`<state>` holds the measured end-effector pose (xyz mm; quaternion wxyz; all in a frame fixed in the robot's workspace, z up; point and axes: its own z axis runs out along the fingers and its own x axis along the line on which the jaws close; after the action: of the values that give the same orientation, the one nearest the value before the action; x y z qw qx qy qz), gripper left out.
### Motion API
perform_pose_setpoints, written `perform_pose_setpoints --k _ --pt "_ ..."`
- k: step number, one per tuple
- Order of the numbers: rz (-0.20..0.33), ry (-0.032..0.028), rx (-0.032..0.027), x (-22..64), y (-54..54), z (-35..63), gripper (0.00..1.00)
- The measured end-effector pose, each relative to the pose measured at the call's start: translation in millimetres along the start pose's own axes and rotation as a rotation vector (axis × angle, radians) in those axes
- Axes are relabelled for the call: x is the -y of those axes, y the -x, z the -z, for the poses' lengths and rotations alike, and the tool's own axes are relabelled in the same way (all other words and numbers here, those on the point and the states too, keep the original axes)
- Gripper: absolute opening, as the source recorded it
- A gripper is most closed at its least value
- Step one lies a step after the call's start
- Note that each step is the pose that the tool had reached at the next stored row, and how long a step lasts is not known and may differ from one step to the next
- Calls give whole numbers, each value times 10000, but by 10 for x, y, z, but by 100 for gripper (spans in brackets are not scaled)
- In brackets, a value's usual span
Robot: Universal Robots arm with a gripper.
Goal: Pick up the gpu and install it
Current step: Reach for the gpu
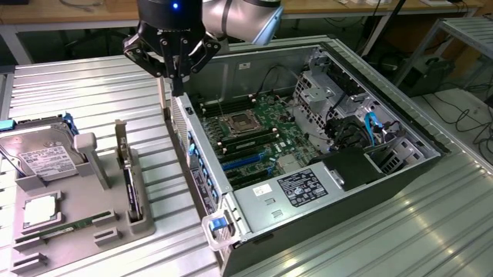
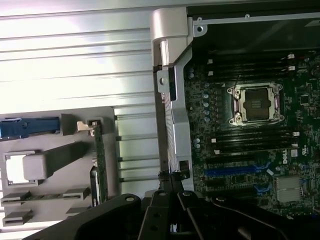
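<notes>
The gpu (image 1: 131, 187) stands on edge in a slot of the grey parts tray (image 1: 85, 173), a dark strip at the exterior view's left. In the wrist view the gpu (image 2: 99, 157) shows as a thin green edge with a silver bracket end. My gripper (image 1: 178, 88) hangs above the far end of the open computer case's left wall, to the right of the tray and well above the gpu. Its fingers are shut with nothing between them. The dark fingers (image 2: 161, 207) also show in the wrist view over the case wall.
The motherboard (image 1: 254, 135) lies inside the case with an empty CPU socket (image 1: 236, 122) and blue slots (image 1: 245, 163). The tray also holds a silver hard drive (image 1: 43, 156), a green memory stick (image 1: 66, 226) and a square chip (image 1: 38, 211). Ribbed metal tabletop (image 1: 92, 92) surrounds everything.
</notes>
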<state>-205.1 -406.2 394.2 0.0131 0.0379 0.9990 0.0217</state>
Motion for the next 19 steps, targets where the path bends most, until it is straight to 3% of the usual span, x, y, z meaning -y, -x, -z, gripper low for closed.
perform_pose_setpoints --k 19 --pt "-1 0 0 36 -128 5 11"
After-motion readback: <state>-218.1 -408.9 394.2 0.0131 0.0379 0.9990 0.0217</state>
